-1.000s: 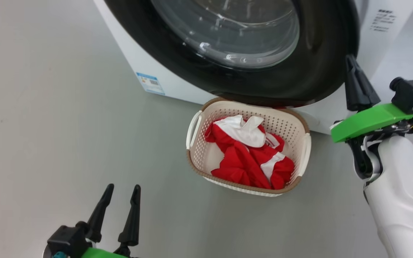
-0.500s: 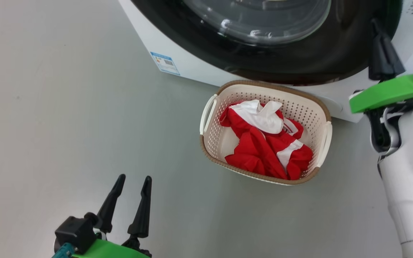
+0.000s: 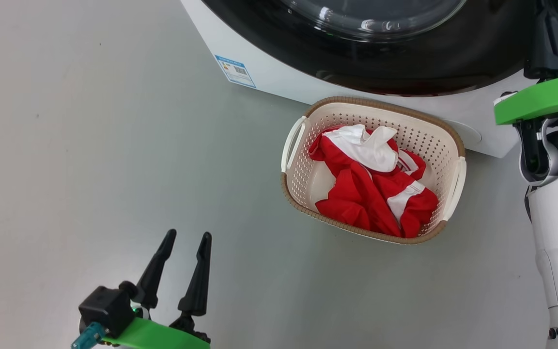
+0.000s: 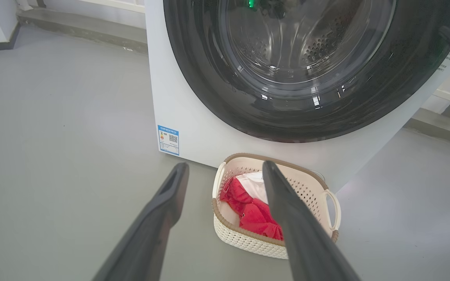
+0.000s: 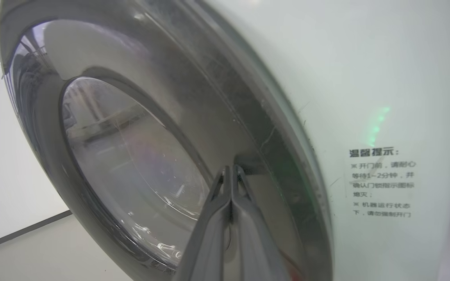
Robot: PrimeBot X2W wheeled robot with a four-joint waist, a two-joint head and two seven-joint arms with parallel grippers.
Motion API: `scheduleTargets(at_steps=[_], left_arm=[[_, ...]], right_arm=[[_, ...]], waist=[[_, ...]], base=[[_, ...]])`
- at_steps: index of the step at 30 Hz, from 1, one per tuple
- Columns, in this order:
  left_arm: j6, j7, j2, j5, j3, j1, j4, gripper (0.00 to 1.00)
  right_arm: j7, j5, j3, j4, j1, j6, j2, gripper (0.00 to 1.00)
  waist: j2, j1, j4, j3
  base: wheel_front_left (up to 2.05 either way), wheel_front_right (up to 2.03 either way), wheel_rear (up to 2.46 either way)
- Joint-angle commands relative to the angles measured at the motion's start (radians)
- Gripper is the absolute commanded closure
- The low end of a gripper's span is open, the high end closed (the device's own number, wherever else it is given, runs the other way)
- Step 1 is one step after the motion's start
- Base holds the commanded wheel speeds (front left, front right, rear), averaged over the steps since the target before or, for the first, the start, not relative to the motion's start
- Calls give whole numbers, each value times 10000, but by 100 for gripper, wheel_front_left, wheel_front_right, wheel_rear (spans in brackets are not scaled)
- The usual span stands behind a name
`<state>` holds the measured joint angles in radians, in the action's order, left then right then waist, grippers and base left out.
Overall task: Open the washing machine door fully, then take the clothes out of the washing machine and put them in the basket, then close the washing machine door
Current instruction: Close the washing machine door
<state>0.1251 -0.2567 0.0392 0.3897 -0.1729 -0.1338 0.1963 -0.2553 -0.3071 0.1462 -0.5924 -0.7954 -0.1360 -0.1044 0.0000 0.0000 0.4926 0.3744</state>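
The washing machine (image 4: 178, 97) stands on the grey floor (image 3: 90, 121), and the washing machine door (image 4: 193, 58) lies flat against its white front, the perforated drum showing through the bulging glass. A small blue label (image 3: 234, 71) sits at the lower left corner of the machine's front. The basket (image 3: 434, 131) rests on the floor just in front of the machine, below the lower curve of the door's black rim, with its far side close to the machine's base. The clothes (image 3: 356, 194), red with white panels, lie bunched inside the basket, heaped toward its right side, with some bare basket bottom showing at the left. The left tool (image 3: 189, 234) hangs low over open floor, well apart from the basket, its two dark fingers spread wide and holding nothing. The right tool (image 5: 231, 168) is up at the right side of the door, its fingers pressed together with nothing between them, their tips against or just off the glossy black rim near its outer edge; contact cannot be told. Beside it, a printed notice (image 5: 381, 183) marks the machine's white front.
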Motion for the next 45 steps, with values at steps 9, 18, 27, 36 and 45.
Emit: scheduleTargets(at_steps=[9,18,27,36,45], left_arm=[[56,-51,111,62,293,-356,-76,0],[56,-51,110,-169,456,-189,110,0],[56,-51,247,-407,675,99,224,0],[56,-51,656,-432,765,271,366,0],[56,-51,907,-480,984,470,408,0]], right_arm=[[-65,48,-259,177,-447,53,48,100],[-65,-240,-1131,243,512,53,136,100],[-65,-566,-1798,632,1917,53,185,0],[-65,-906,-1973,1212,3435,53,263,0],[-65,-1119,-2201,1608,4663,53,249,0]], waist=[[0,0,-41,-48],[0,0,-330,-619],[0,0,-710,-1262],[0,0,-1250,-1885],[0,0,-1829,-2423]], base=[[0,0,0],[0,0,0],[0,0,0],[0,0,0],[0,0,0]])
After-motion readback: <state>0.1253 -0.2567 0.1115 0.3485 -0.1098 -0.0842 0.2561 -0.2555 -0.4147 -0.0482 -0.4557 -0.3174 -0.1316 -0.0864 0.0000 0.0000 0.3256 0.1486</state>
